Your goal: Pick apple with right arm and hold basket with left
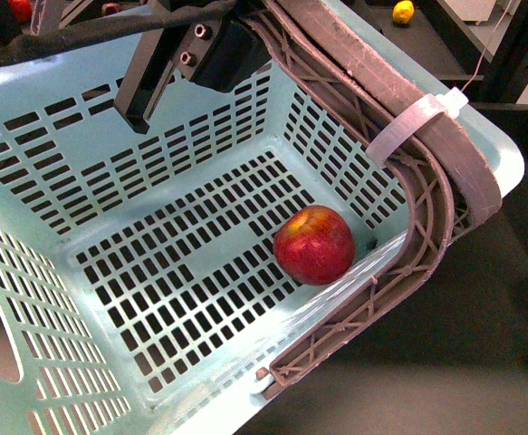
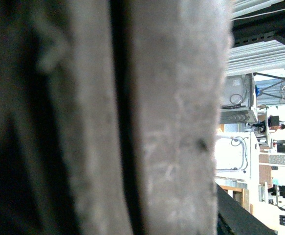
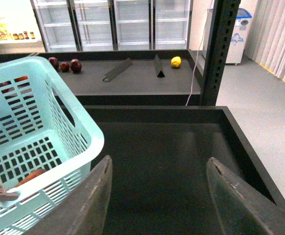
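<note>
The red apple [image 1: 314, 245] with a yellow-orange patch lies on the slotted floor inside the mint basket [image 1: 28, 136], near the wall under the brown lattice handle [image 1: 427, 217], which carries a white zip tie [image 1: 417, 122]. My left gripper [image 1: 168, 77] is shut on the basket at its far rim; the left wrist view is filled by a blurred grey surface [image 2: 171, 122] right against the lens. My right gripper [image 3: 159, 166] is open and empty over a dark tray, beside the basket [image 3: 83, 132]. A bit of the apple [image 3: 31, 176] shows through the basket's slots.
The dark tray [image 3: 162, 147] has raised walls, and a black upright post [image 3: 220, 49] stands behind it. A farther shelf holds small dark red fruits [image 3: 69, 64], a yellow lemon [image 3: 176, 61] and black dividers. The lemon also shows in the front view [image 1: 403, 12].
</note>
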{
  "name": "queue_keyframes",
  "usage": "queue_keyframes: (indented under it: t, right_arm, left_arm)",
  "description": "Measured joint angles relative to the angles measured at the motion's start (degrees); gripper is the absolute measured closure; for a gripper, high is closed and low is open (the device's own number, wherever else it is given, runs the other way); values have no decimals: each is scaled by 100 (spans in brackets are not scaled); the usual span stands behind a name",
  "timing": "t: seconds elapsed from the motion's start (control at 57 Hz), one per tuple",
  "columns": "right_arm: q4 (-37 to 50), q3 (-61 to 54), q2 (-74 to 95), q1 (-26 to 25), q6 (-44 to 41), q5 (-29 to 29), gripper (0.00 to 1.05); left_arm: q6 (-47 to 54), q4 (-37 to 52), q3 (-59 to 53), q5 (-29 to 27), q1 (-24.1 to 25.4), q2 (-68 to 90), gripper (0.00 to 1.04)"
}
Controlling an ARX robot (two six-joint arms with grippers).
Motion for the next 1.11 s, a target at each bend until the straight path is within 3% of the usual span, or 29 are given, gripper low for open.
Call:
queue_keyframes:
  t: [0.263,0.368,0.474,0.579,0.912,1.105]
  right_arm:
    - [0,0,0,0,0,0,7]
    - [0,0,0,0,0,0,9]
    - [0,0,-2,0,0,-4,9]
    - [-2,0,-2,0,0,-2,9]
    - [-2,0,-4,0,0,-2,9]
    - [-2,0,-4,0,0,-2,9]
  left_arm:
    - [2,0,0,-2,0,0,74]
    - [0,-7,0,-35,-2,0,74]
    - [-223,-516,186,-1329,-98,20,74]
    - [-299,-494,260,-1982,57,33,74]
    - [-1360,114,297,-1580,1604,529,74]
    - [-1784,114,302,-1456,2155,973,74]
